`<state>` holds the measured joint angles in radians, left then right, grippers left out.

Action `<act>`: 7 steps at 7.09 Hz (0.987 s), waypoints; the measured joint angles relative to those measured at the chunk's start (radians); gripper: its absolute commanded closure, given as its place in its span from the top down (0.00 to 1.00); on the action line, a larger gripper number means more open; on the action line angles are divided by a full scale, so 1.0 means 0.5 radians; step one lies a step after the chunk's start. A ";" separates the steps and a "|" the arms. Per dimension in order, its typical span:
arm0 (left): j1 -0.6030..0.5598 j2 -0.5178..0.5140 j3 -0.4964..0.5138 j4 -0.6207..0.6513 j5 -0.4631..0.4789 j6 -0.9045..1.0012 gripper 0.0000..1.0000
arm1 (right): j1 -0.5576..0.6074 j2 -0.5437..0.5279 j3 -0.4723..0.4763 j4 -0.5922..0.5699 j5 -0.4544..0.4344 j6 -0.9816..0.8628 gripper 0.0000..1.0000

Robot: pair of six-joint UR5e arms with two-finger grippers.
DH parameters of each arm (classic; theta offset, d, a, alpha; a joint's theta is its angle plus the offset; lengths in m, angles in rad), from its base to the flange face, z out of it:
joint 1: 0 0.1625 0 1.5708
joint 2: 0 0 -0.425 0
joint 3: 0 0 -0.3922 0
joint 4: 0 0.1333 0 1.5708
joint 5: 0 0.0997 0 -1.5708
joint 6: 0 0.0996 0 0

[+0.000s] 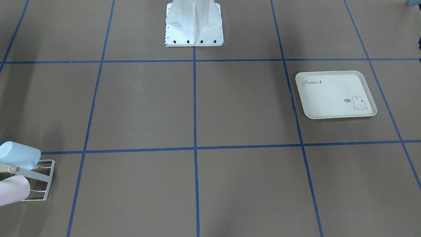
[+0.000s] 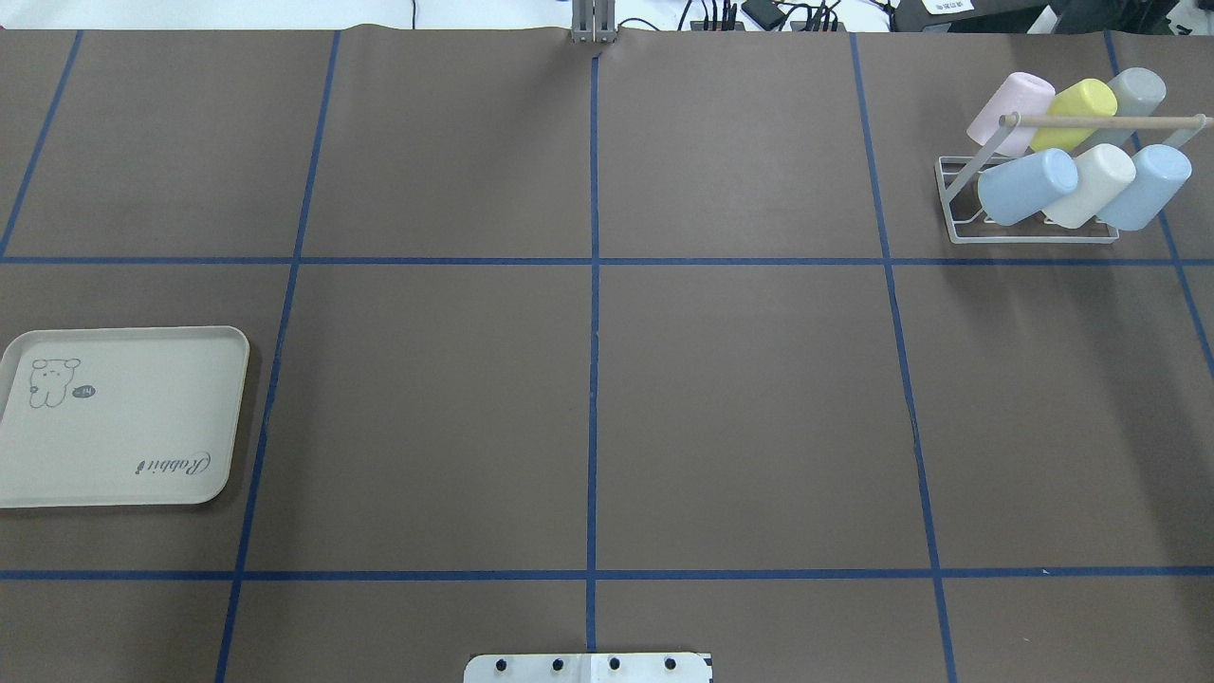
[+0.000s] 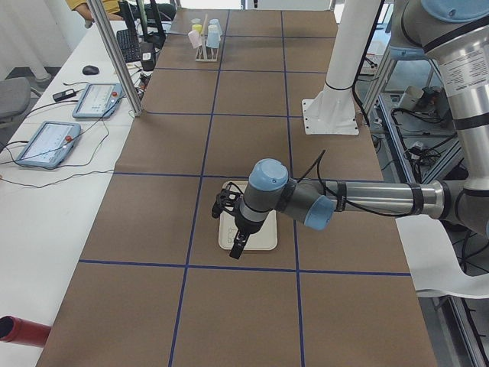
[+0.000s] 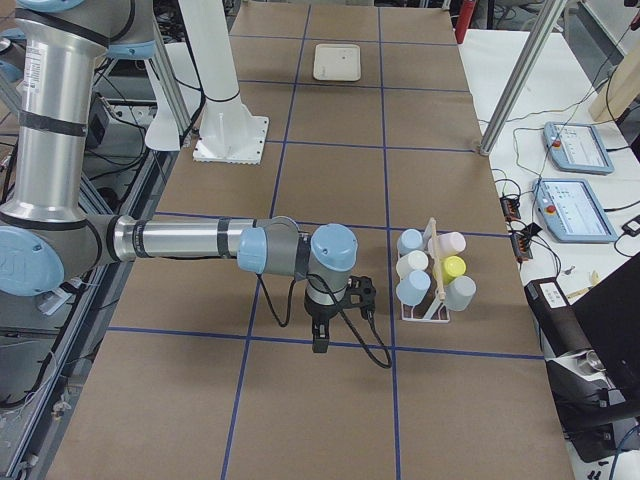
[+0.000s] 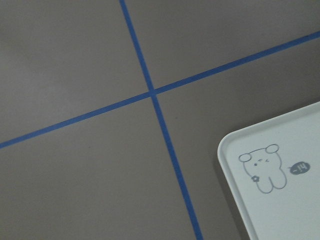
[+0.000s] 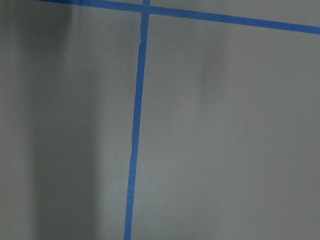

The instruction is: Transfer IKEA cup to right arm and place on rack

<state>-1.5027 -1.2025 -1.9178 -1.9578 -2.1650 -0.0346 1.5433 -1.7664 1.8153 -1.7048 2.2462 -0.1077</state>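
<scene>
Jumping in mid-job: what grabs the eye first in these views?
The small white wire rack with a wooden dowel at the table's far right corner, holding six tilted pastel cups. The cream rabbit-print tray lies empty on the left, with the silver-grey left arm stretched above it.

From my right wrist I look straight down on the brown counter (image 6: 225, 150). One blue tape line (image 6: 134, 130) runs top to bottom left of centre, leaning slightly. A second tape line (image 6: 240, 20) crosses it at the very top edge and slopes down toward the right. A soft dark shadow (image 6: 55, 140) lies along the left side.
</scene>
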 measured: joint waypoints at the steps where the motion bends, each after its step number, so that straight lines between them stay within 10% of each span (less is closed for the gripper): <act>1: -0.105 0.012 0.008 0.039 -0.002 0.124 1.00 | 0.010 -0.002 0.004 0.000 0.001 -0.004 1.00; 7: -0.236 0.078 0.029 0.127 -0.197 -0.050 1.00 | 0.015 -0.002 0.016 0.007 0.005 -0.006 1.00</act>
<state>-1.6209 -1.1633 -1.9034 -1.8942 -2.2633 -0.0595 1.5508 -1.7672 1.8232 -1.7012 2.2486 -0.1105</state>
